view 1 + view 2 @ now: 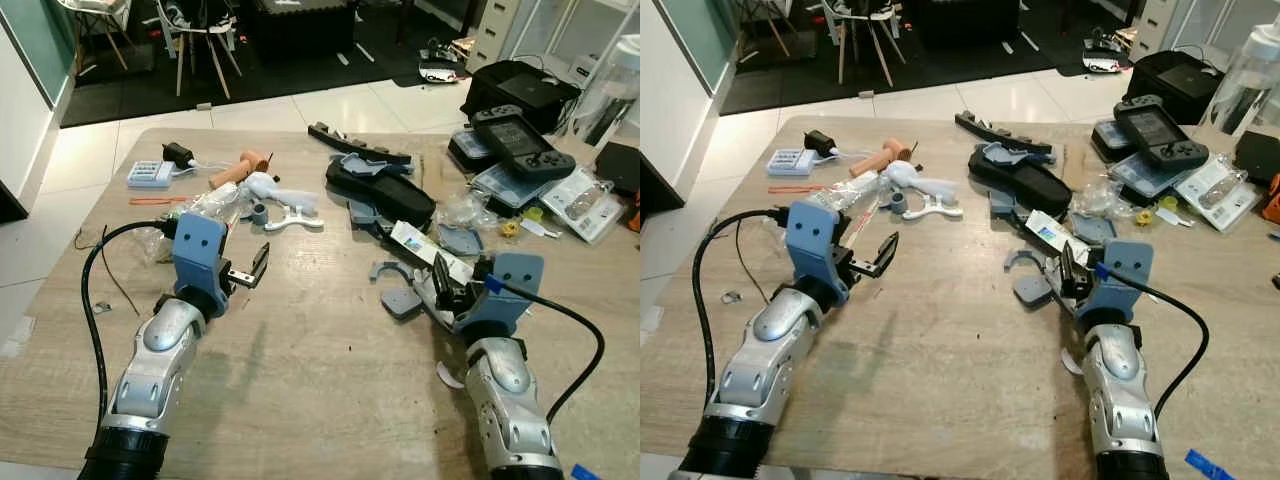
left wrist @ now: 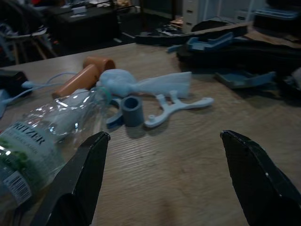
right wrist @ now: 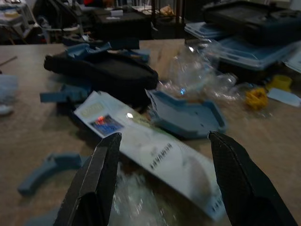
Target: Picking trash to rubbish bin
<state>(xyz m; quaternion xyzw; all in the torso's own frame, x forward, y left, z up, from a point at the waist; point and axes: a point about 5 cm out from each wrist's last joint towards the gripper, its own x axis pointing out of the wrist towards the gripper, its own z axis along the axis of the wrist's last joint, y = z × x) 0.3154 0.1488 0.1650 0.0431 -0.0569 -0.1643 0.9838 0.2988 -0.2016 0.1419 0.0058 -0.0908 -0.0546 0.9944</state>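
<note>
On the wooden table [image 1: 300,380] a crushed clear plastic bottle [image 2: 42,132] lies just ahead and to the left of my left gripper [image 1: 250,270]. That gripper is open above the bare wood with nothing in it. My right gripper [image 3: 164,136] is open over a flat white packet [image 3: 155,153], which runs between its fingers [image 3: 94,183]. Beyond the packet a piece of crumpled clear plastic [image 3: 197,75] sits near a blue tray part [image 3: 186,115]. More clear wrap [image 3: 136,197] lies blurred just below the right gripper.
A black case [image 1: 380,190] and several blue plastic parts [image 1: 400,300] lie mid-table. A white plastic piece [image 1: 285,200], an orange cylinder [image 1: 238,170] and a power strip [image 1: 150,175] lie behind the bottle. A game console [image 1: 515,135] sits on clutter at the far right.
</note>
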